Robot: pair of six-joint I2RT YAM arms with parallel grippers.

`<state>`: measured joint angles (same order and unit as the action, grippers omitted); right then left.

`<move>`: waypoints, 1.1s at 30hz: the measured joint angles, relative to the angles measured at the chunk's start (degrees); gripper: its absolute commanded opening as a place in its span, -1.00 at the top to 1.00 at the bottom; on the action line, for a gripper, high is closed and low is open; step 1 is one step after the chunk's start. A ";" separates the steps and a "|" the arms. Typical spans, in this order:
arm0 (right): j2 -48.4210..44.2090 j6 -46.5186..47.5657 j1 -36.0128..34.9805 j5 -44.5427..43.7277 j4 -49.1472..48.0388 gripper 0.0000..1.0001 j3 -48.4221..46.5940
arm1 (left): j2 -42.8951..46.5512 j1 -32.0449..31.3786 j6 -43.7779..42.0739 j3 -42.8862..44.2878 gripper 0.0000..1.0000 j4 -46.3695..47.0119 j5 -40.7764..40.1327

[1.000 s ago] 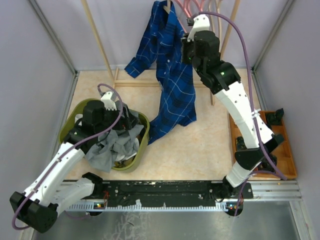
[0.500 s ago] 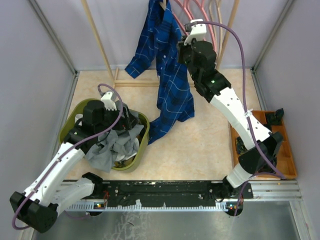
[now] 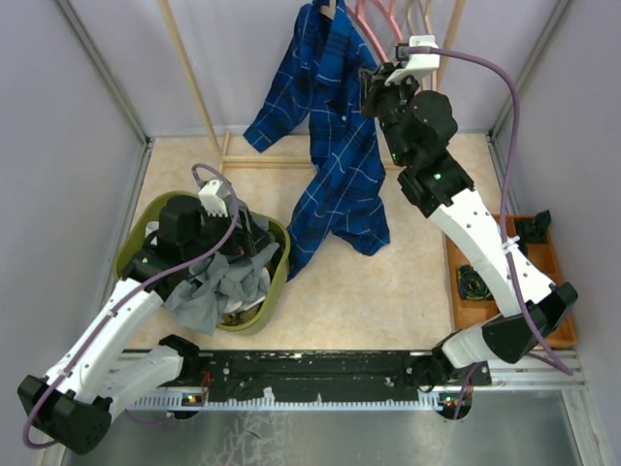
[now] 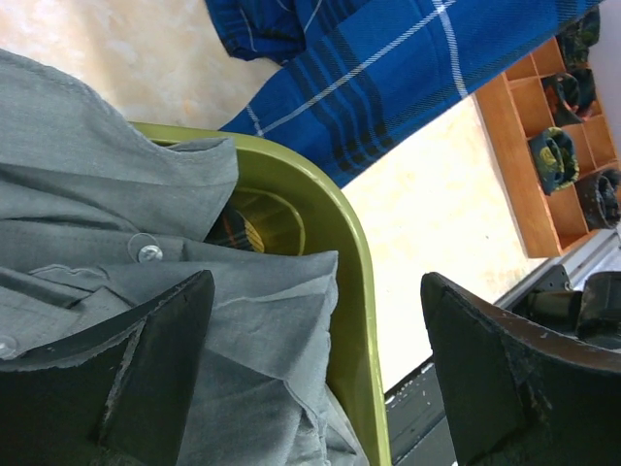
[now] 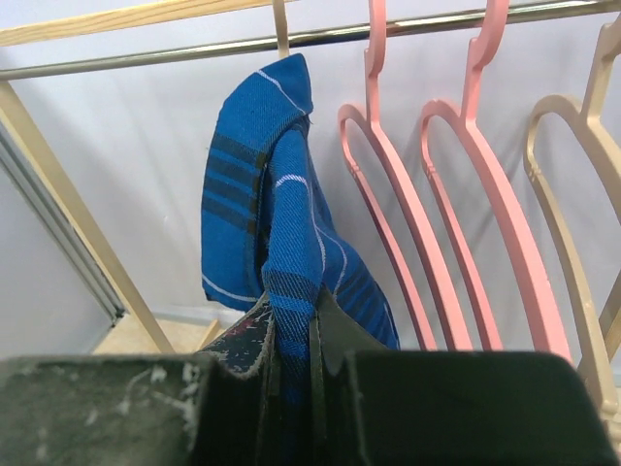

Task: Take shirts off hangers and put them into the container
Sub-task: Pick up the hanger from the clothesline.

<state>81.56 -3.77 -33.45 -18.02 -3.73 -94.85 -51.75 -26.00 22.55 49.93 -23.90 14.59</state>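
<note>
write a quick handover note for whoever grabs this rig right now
Right gripper: shut on the blue shirt, pinching a fold just below the collar, up at the rail.
Left gripper: open, holding nothing, over the container.
Done: grey shirt lies in the container, plaid cloth showing under it; two pink hangers and a pale hanger hang bare.
Left: the blue shirt is not yet off the hooked hanger; pull it free and drop it in the container.
</note>
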 measured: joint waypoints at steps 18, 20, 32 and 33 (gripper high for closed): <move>-3.52 -1.18 0.04 3.23 1.81 1.00 2.21 | -0.83 0.00 -0.59 2.78 -0.80 1.57 9.40; -4.63 -1.20 0.04 3.74 2.51 1.00 2.23 | -0.87 0.00 -0.68 2.78 -0.80 1.86 10.49; -6.23 -1.36 0.04 6.67 5.22 1.00 2.64 | -2.38 -0.07 -1.84 2.78 -0.72 2.58 19.63; -7.30 -1.44 0.07 7.30 5.92 1.00 3.65 | -2.40 -0.15 -1.90 2.78 -0.72 2.58 21.05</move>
<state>74.26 -5.21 -33.39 -10.72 2.20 -91.20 -54.15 -26.15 20.64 52.71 -21.32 35.64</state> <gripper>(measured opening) 0.077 0.863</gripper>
